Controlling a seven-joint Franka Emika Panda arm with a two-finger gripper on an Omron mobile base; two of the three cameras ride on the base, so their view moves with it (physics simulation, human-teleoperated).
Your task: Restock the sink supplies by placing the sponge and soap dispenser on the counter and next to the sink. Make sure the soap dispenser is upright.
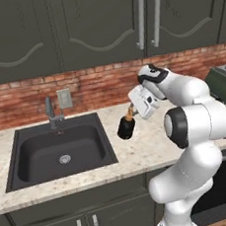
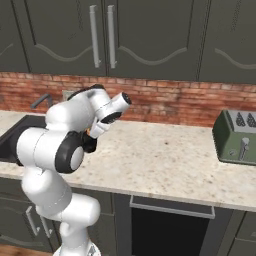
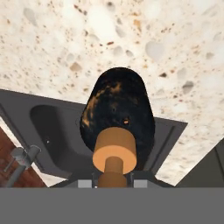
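The soap dispenser [image 1: 126,127], a squat black bottle with an orange-tan pump top, hangs tilted just above the counter [image 1: 149,150], close to the right rim of the sink [image 1: 59,151]. My gripper [image 1: 132,110] is shut on its pump top, with the bottle's body pointing down and left. In the hand view the soap dispenser [image 3: 118,113] stretches away from my gripper [image 3: 113,181] over the speckled counter [image 3: 131,39], and the sink [image 3: 48,127] lies beyond it. From the right base view my arm hides most of the bottle. The sponge is out of view.
A grey faucet [image 1: 50,112] stands behind the sink, beside a wall outlet [image 1: 64,98]. A green toaster [image 2: 235,135] sits at the counter's right end. Dark upper cabinets [image 1: 99,22] hang above the red brick wall.
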